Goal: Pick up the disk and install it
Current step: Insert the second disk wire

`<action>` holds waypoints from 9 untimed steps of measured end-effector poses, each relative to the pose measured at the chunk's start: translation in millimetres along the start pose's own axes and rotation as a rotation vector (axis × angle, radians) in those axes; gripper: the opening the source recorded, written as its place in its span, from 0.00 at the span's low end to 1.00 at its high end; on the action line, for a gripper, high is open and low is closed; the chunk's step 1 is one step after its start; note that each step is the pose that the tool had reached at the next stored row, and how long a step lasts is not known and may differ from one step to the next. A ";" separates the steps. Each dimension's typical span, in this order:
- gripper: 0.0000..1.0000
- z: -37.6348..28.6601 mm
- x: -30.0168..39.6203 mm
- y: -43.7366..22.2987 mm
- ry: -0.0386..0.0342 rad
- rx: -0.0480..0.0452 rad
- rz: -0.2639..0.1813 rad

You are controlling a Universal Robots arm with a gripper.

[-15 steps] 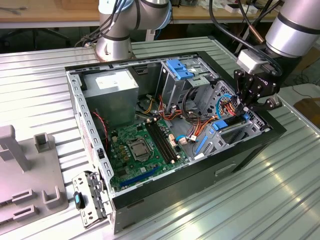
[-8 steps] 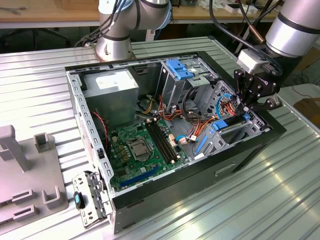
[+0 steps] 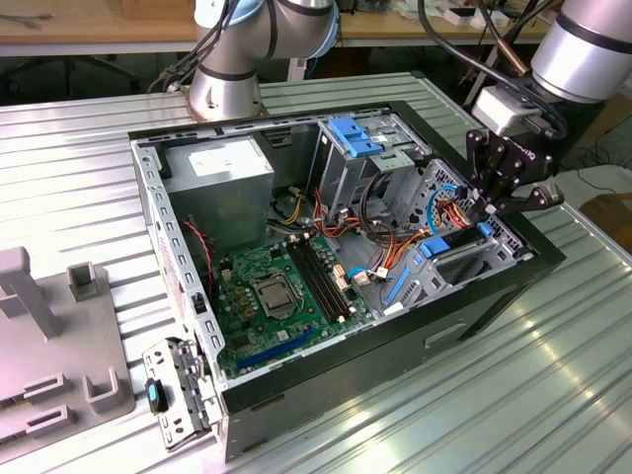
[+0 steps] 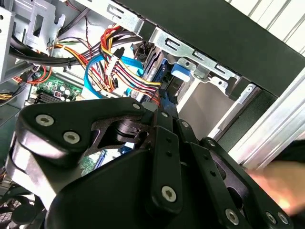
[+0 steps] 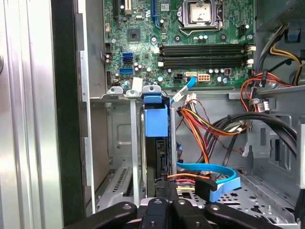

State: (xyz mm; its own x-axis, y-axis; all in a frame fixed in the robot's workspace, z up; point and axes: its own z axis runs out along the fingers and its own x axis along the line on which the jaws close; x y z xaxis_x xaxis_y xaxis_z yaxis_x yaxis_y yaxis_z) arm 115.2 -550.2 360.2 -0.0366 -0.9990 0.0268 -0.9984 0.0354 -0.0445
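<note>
Tangled cables [image 5: 209, 129] just beside the seated disk [image 5: 156, 121]; open room over the motherboard [image 3: 286, 286].

computer case [image 3: 326, 395] mid-frame on table [image 3: 513, 395] | gripper [image 3: 506, 197] inside case, right | disk [image 5: 156, 143] in bay

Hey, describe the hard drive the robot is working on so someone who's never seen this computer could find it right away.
Find the open computer case on the metal table. At its corner on the exterior view's right, under the black hand, the disk stands on edge in a metal bay. Its bright blue plastic frame, which the grey power supply box lacks, sets it apart.
</note>
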 end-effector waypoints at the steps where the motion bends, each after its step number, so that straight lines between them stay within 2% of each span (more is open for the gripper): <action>1: 0.11 -0.2 0.0 0.0 -0.0001 0.0000 0.000; 6: 0.11 -4.0 0.0 -0.2 0.0000 0.0000 0.000; 9: 0.11 -24.2 -0.6 -1.1 0.0061 0.0014 0.000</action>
State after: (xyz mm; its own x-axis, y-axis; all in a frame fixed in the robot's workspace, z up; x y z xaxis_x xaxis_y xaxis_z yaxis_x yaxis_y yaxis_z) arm 115.3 -548.9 384.4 -0.0366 -0.9988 0.0329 -0.9983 0.0351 -0.0459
